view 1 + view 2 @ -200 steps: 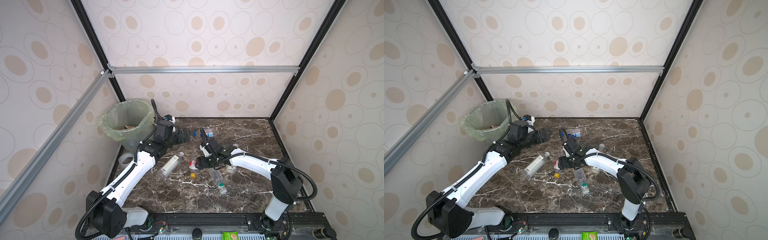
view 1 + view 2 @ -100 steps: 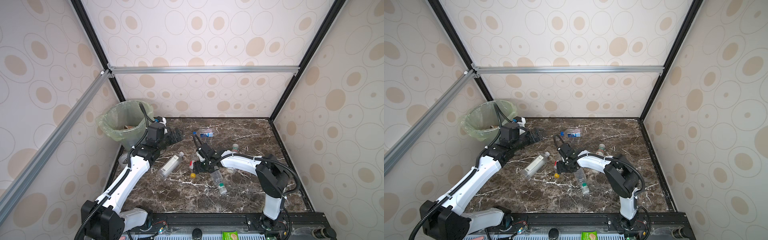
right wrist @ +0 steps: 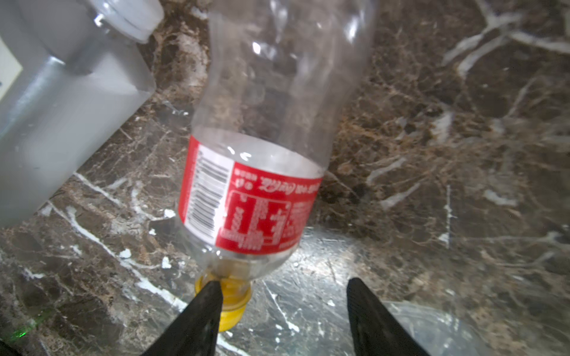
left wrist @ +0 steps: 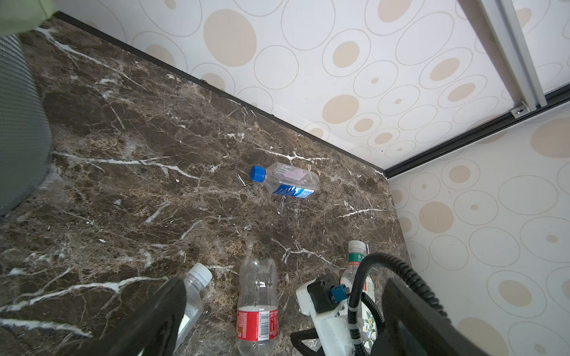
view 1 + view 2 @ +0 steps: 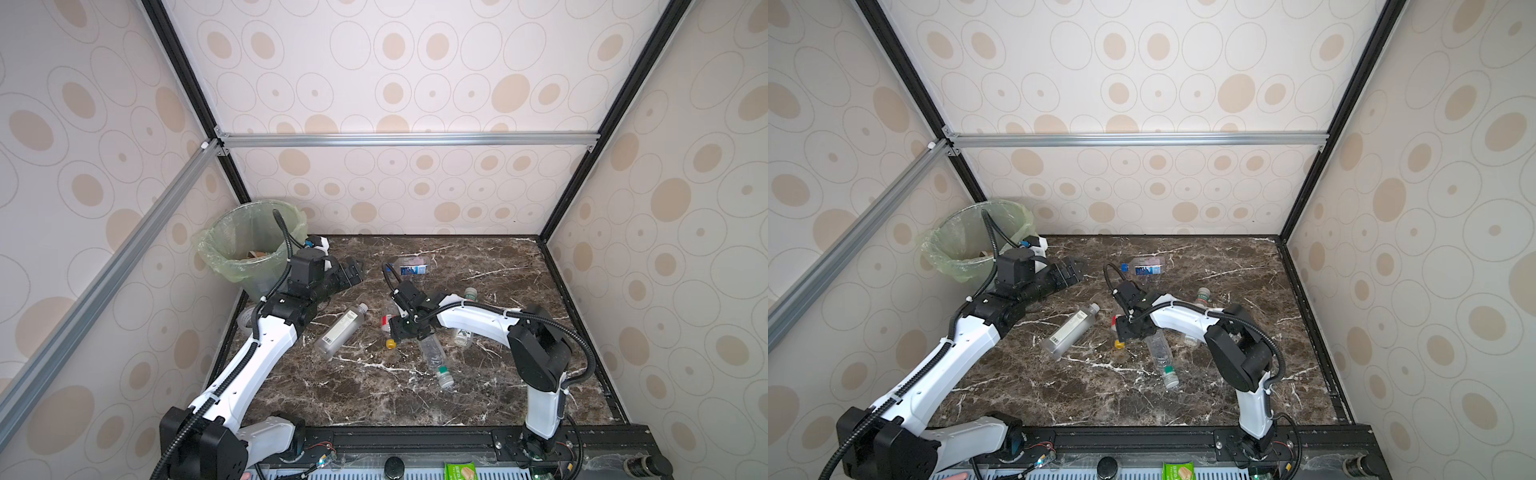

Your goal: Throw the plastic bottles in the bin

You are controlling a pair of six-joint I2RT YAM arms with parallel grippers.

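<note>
Several plastic bottles lie on the marble table. My right gripper [image 5: 399, 331] [image 5: 1128, 330] is low at the neck end of a clear red-labelled bottle [image 3: 262, 154] [image 5: 387, 322]. It is open: one finger overlaps the yellow cap [image 3: 234, 296], and bare table shows between the jaws [image 3: 283, 283]. My left gripper [image 5: 353, 270] [image 5: 1073, 270] [image 4: 283, 285] hangs wide open and empty above the table, just right of the bin [image 5: 216, 249] [image 5: 934, 249]. The bin holds a pale green bag.
A frosted white-labelled bottle [image 5: 340, 330] [image 4: 194, 286] lies left of the red-labelled one. A blue-capped bottle [image 5: 409, 266] [image 4: 287, 182] lies towards the back, a green-capped one [image 5: 434, 357] in front, and a green-labelled one [image 5: 469, 296] to the right. A tape roll [image 5: 246, 320] sits by the left wall.
My right arm has swung left and brought its gripper down to the red-labelled bottle's cap, with the jaws narrowing. The left arm has drawn slightly left towards the bin, still open.
</note>
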